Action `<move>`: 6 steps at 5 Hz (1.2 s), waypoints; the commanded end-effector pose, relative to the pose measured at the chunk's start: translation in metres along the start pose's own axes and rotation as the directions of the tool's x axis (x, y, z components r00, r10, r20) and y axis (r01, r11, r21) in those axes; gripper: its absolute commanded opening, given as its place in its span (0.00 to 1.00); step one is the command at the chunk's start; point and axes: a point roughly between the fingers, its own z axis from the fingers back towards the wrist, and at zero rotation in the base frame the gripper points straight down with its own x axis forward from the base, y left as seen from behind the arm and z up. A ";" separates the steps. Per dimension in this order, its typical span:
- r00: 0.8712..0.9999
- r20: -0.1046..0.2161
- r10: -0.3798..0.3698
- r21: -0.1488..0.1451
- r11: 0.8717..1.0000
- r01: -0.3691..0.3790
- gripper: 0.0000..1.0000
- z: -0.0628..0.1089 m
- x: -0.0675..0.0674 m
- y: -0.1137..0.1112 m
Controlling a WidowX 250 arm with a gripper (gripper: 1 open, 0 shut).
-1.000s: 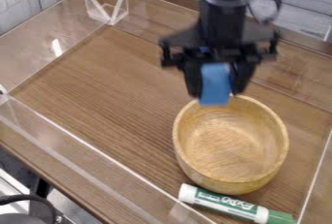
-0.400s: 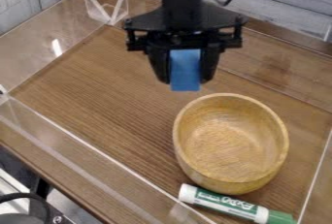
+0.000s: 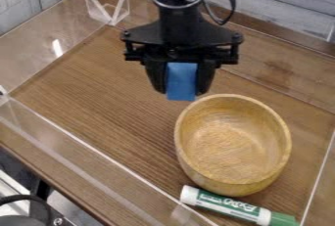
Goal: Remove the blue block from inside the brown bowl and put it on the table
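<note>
1. The bench [image 3: 92,83] was brown wood-grain with streaks running across it, fenced by low clear acrylic walls [image 3: 78,137] that caught pale reflections
2. Beyond the far wall, a strip of light, whitish boards showed
3. The black claw [image 3: 182,77] pointed steeply down over the middle of the bench, its jaws clamped on the blue block [image 3: 181,79], which hung upright above the wood, clear of the bowl
4. The brown bowl [image 3: 233,144] sat near and right of the claw, its hollow bare
5. A green-and-white marker [image 3: 238,205] lay on the bench just beside the bowl's near rim
</note>
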 end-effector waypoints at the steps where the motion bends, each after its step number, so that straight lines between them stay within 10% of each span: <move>1: 0.999 0.043 -0.019 -0.003 1.000 0.019 0.00 0.008 0.008 0.013; 6: 0.993 0.077 -0.085 0.065 0.995 0.080 0.00 -0.027 0.019 0.071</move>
